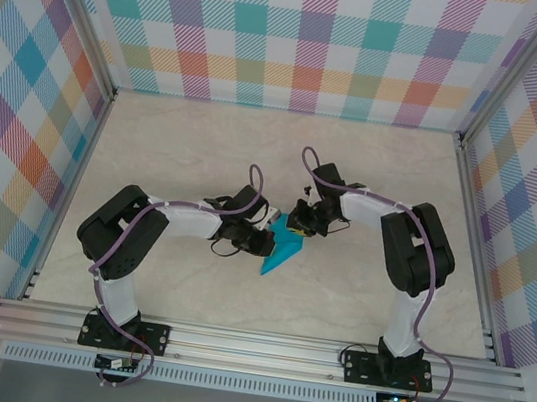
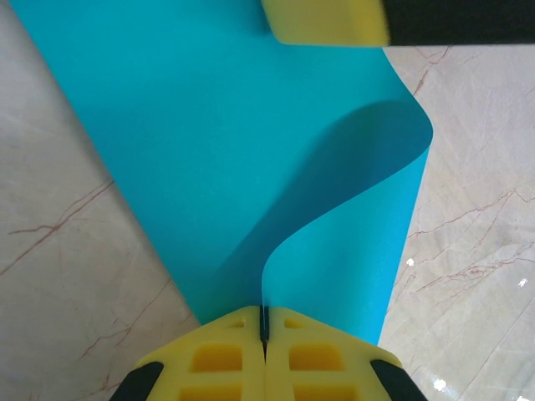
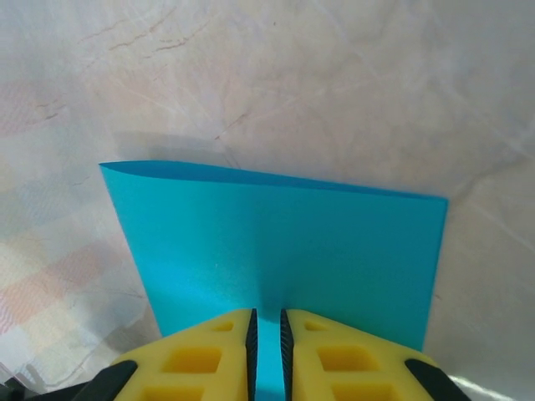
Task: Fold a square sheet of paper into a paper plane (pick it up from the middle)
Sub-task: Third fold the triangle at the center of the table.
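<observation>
The thin, bright cyan-blue square sheet of paper (image 1: 280, 252), partly folded and curling, was over the middle of the marbled beige table (image 1: 383, 178), stretched between the arms, with the left gripper (image 2: 264, 338) clamped shut on one edge and the right gripper (image 3: 266, 342) still part open around the opposite edge.

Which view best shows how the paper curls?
Left wrist: the paper spreads across the frame, one flap bowing out from the left gripper, which is shut on its edge. Right wrist shows the paper as a flat face with a folded far edge. Top external shows a small blue wedge.
</observation>
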Tool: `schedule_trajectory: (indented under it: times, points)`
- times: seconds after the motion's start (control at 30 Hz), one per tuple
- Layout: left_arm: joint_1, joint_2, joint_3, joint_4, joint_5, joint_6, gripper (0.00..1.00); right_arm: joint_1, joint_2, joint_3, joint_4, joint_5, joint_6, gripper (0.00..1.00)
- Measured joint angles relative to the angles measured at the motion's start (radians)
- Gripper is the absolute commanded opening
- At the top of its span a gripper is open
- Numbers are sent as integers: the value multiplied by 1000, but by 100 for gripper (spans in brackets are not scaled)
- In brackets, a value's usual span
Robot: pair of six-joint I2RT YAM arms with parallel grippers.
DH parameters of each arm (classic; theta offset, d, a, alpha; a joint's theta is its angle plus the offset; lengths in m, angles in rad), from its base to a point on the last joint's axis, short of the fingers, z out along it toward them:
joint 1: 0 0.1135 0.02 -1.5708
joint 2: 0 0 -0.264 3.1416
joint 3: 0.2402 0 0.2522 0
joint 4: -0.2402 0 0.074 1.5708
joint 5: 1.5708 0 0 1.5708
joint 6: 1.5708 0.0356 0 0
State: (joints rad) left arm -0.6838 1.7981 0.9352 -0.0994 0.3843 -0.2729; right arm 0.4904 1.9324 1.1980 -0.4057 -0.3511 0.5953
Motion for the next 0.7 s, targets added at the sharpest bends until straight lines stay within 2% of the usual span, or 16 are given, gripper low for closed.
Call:
schedule_trajectory:
  times: [0.13, 0.23, 0.37, 0.5, 0.7]
  points:
    - [0, 0, -3, 3, 0, 0, 2, -12, -152, -90, 39, 11, 40, 14]
    - [0, 0, -3, 5, 1, 0, 2, -18, -312, -225, 136, -1, 101, 4]
    - [1, 0, -3, 6, 5, 0, 2, -1, -454, -447, 307, -24, 218, 0]
    - [2, 0, -3, 6, 8, 0, 2, 79, -482, -600, 418, -27, 320, 0]
    - [2, 0, -3, 6, 8, 0, 2, 202, -477, -642, 539, -18, 421, 0]
